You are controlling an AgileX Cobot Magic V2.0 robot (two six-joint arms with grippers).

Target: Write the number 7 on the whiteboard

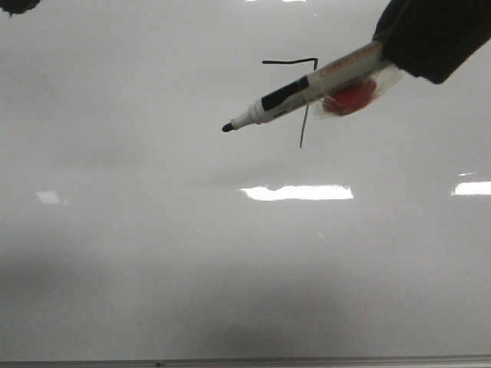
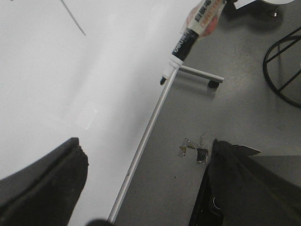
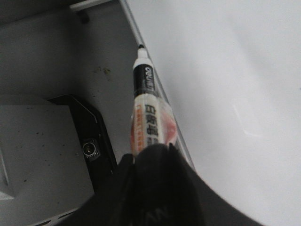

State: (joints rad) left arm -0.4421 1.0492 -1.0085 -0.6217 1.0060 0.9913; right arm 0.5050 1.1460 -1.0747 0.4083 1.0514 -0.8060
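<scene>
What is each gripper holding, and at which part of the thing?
The right gripper holds a marker by its rear end; the capless tip points free. The left gripper is open and holds nothing.

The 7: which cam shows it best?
Front view. The 7 shows nearly whole on the whiteboard, top stroke and downstroke, only crossed by the marker in the right gripper. Left wrist view catches just one thin stroke at the frame edge. Right wrist view shows bare board, no digit.
</scene>
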